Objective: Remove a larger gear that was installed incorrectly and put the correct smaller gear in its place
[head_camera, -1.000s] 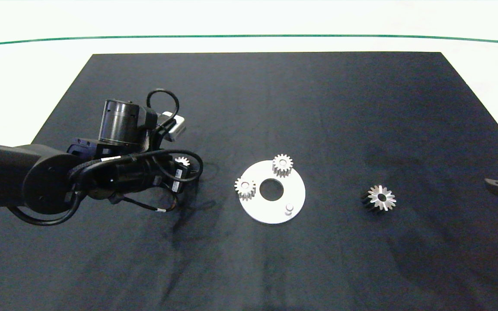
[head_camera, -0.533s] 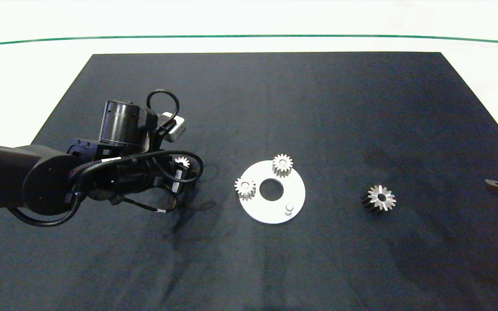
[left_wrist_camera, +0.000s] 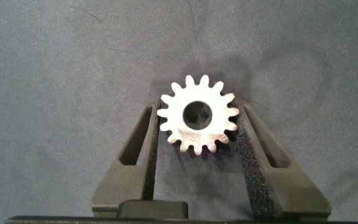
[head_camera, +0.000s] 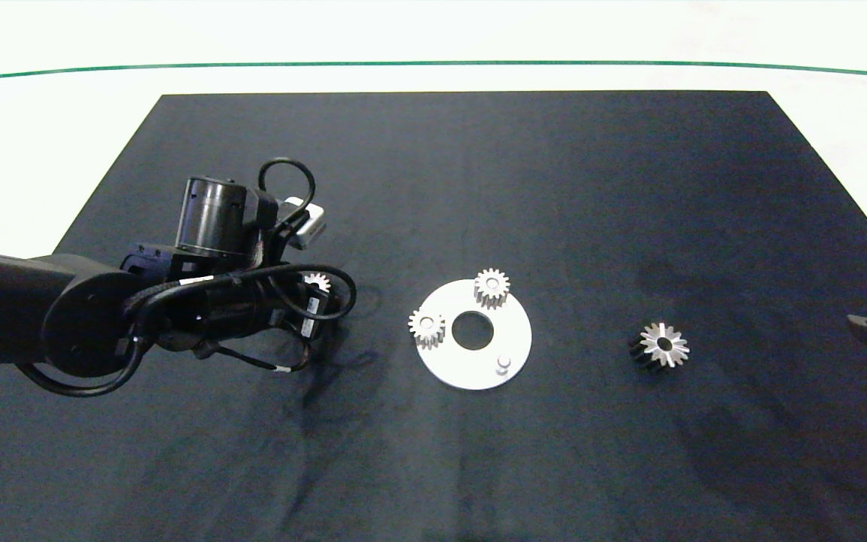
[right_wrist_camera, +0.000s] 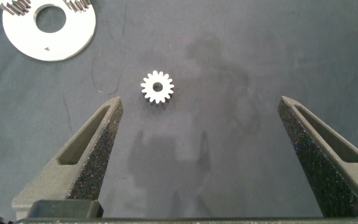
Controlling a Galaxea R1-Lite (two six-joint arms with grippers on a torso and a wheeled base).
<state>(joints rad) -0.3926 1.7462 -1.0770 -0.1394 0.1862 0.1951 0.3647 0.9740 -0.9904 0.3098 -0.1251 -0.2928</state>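
Left of plate point(head_camera: 518, 342), L tool point(left_wrist_camera: 197, 127) pinches smaller gear point(left_wrist_camera: 198, 116); R tool point(right_wrist_camera: 199, 118) spread.

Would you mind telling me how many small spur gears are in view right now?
3. Two sit on the white disc: one at its far edge, one at its left edge. The third is gripped in the left hand, left of the disc.

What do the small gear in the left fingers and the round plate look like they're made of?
The smaller gear, clamped between the left gripper fingers, looks like bare machined metal, silver with a dull sheen on its face. The plate reads as flat matte white or pale grey; painted metal or plastic, I can't tell which.
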